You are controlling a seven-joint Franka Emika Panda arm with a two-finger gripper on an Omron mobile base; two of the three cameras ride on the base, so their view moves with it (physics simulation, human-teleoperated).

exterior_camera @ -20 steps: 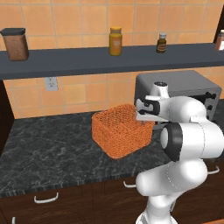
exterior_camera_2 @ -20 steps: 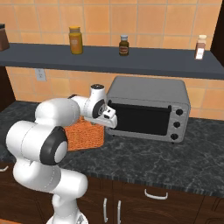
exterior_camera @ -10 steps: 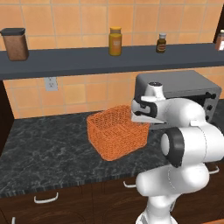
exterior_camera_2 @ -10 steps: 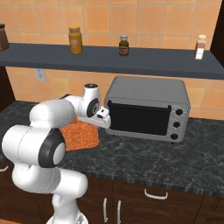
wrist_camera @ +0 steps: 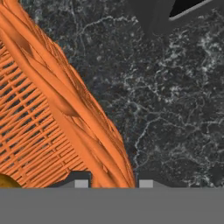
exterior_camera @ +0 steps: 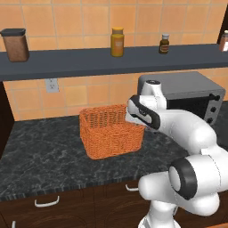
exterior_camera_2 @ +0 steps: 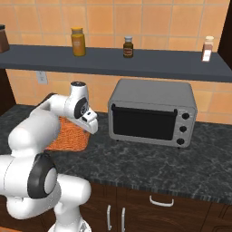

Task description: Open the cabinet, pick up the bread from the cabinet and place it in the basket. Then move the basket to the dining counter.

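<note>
Gripping the basket's rim, the fingers (wrist_camera: 110, 181) sit at the bottom of the hand view, one dark tip on each side of the woven orange edge, pinching it between them. The basket (exterior_camera: 111, 132) stands on the black speckled desk (exterior_camera: 40, 151) near the middle of the left base view, its right wall touched by the robot's white hand. In the right base view the basket (exterior_camera_2: 68, 136) shows at the left of the frame, partly hidden behind the arm, with the hand (exterior_camera_2: 86, 118) pressed down at its right edge.

A small golden-yellow patch, likely the bread (wrist_camera: 8, 181), peeks from inside the basket at the lower left corner of the hand view; most of it is cut off by the frame.

To the right of the basket a grey toaster oven (exterior_camera_2: 153, 112) rests on the same desk, its dark door shut and three knobs down its right side. Its corner shows at the top of the hand view.

Above, a dark shelf (exterior_camera: 89, 62) runs across the tiled wall, carrying a brown canister (exterior_camera: 14, 44) at upper left, an amber jar (exterior_camera: 117, 42) near the centre and a small dark bottle (exterior_camera: 164, 44) further right. Another pale bottle (exterior_camera_2: 207, 49) stands at the shelf's right end in the right base view. A wall socket (exterior_camera: 52, 85) sits below the shelf.
</note>
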